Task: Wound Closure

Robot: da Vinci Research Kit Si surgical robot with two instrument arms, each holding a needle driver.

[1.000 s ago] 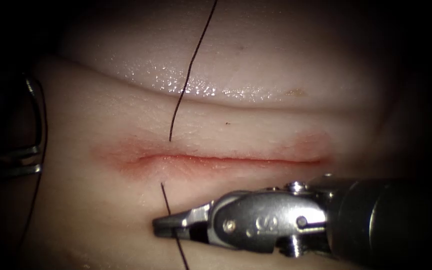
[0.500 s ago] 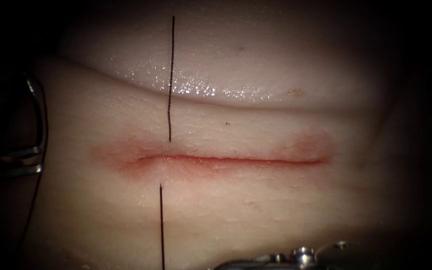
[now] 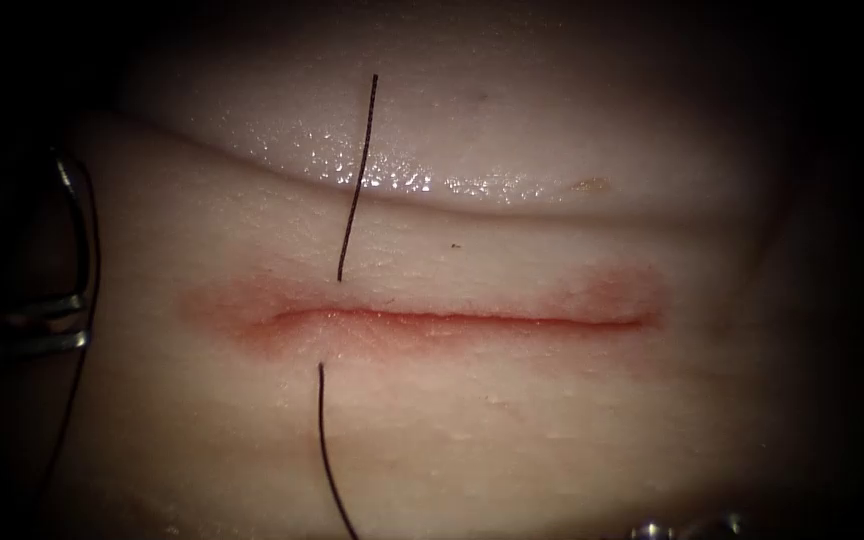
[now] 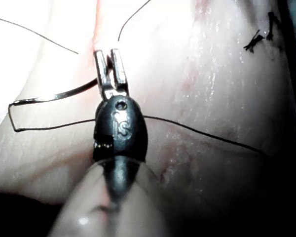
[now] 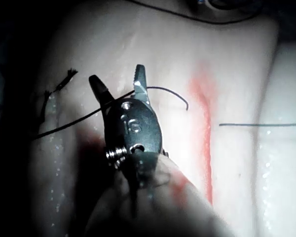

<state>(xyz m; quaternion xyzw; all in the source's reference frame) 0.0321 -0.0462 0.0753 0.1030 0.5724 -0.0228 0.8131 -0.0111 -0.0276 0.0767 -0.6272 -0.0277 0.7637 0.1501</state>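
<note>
Off the left end of the cut [image 3: 452, 320], the left tool [image 4: 107, 52] pinches the needle [image 4: 54, 96] near the end away from the thread, so the whole curve sits clear of the tissue [image 3: 552, 420]. The right tool [image 5: 117, 79] hangs low in front with its jaws spread, gripping nothing. The thread [image 3: 352, 200] goes into the tissue just above the cut and comes out just below it, towards the cut's left end. The upper strand seems to finish as a short loose end. To my eye that is the weak spot: any pull from the needle side could drag it down through the bite and lose the stitch. The lower strand also passes right by the open right jaws and could snag there. The left wrist view makes the grip on the needle plain, where the endoscope has it at the dim edge. The right wrist view brings out the spread jaws and a tuft of cut thread ends [image 5: 59, 84] lying well away from the cut.
</note>
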